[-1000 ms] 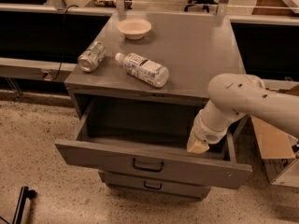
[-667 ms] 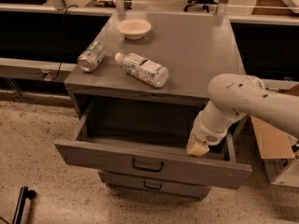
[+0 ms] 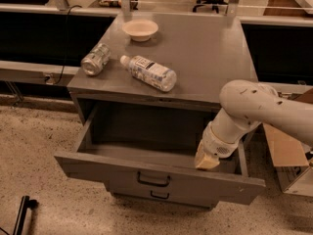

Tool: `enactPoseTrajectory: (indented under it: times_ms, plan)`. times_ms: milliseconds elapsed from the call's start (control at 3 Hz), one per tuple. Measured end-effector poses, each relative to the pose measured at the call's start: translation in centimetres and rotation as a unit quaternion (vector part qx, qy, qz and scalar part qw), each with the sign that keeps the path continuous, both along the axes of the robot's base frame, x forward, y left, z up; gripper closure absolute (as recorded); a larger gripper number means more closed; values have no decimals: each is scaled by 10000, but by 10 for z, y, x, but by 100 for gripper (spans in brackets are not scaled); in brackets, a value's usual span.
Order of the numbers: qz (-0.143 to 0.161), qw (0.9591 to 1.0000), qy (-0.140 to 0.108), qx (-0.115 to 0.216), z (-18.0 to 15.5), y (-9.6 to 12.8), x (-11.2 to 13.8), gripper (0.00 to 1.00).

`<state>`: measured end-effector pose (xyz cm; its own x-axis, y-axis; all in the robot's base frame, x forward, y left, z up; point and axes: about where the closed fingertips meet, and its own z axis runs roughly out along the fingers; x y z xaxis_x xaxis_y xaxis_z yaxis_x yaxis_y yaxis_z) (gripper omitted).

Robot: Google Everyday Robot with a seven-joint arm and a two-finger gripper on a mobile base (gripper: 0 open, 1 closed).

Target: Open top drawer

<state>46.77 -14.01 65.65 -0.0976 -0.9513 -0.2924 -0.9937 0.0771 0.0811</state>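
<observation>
The top drawer (image 3: 98,168) is a wide grey metal drawer, pulled well out of the cabinet, and its inside looks bare. A small black loop handle (image 3: 153,180) sits at the centre of its front. My gripper (image 3: 206,161), at the end of the white arm, hangs down inside the open drawer near its right front corner, just behind the front panel. A shallower, narrower grey drawer (image 3: 160,195) with a like handle is shut below it.
On the cabinet top (image 3: 215,58) lie a clear plastic bottle (image 3: 149,72), a can (image 3: 95,58) and a pale bowl (image 3: 140,29). A cardboard box (image 3: 283,148) stands to the right of the cabinet. A black object (image 3: 22,214) lies on the speckled floor at the lower left.
</observation>
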Motion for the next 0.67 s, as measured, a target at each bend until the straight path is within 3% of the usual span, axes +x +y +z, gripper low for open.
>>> enactPoseTrajectory:
  times_ms: [667]
  plan:
    - [704, 9952, 569, 363, 31, 16, -78, 100]
